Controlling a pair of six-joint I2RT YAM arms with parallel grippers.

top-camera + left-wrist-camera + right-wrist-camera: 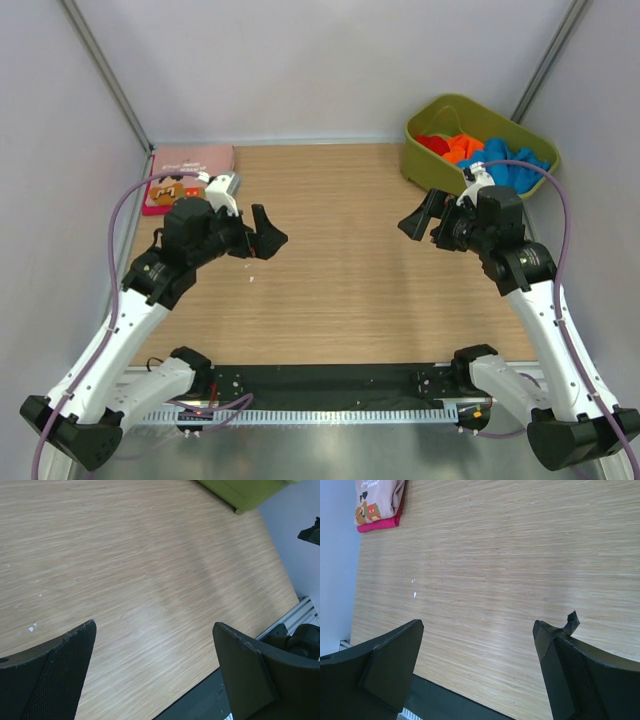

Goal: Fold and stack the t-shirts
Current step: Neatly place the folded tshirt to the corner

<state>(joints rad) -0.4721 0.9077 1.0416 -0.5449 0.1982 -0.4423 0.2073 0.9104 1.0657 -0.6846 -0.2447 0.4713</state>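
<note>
A folded dusty-pink t-shirt (190, 163) with a brown-orange cartoon print lies on a magenta t-shirt (155, 207) at the back left of the table; the stack also shows in the right wrist view (376, 500). Red (432, 143), orange (463, 148) and blue (515, 168) t-shirts lie crumpled in the olive-green tub (437, 115) at the back right. My left gripper (268, 233) is open and empty above the left middle of the table. My right gripper (416, 219) is open and empty above the right middle, just in front of the tub.
The tub's corner shows in the left wrist view (240, 492). A black strip (330, 378) runs along the table's near edge between the arm bases. Grey walls enclose the wooden table (340, 260) on three sides. Small white specks (251, 279) lie on the wood.
</note>
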